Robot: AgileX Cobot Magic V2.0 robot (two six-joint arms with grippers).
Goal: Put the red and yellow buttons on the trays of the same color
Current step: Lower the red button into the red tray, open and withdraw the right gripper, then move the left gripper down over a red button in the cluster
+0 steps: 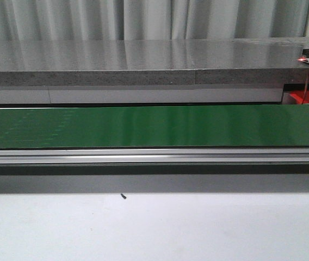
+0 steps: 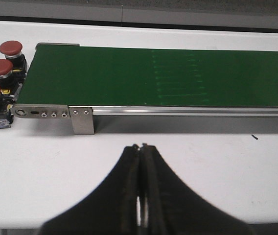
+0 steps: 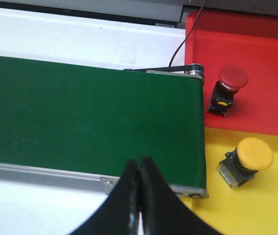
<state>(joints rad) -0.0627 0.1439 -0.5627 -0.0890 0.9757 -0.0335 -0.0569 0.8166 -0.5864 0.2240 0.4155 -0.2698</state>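
Two grippers: we see the left gripper (image 2: pixel 140 149) and right gripper (image 3: pixel 139 169) with fingers pressed together, holding nothing.
Belt: the green conveyor (image 1: pixel 154 126) carries nothing.
Waiting buttons: three red buttons (image 2: pixel 1 67) cluster beside the belt's end.
Trays: one red button (image 3: pixel 233 78) sits on the red tray (image 3: pixel 271 54); one yellow button (image 3: pixel 254 154) on the yellow tray (image 3: pixel 256 205).

Green conveyor (image 1: pixel 154 126) on white table (image 1: pixel 154 228)

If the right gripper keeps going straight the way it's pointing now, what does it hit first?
Most likely the top surface of the green conveyor belt, near its end; the closed right gripper points across it. Height above the belt is unclear.
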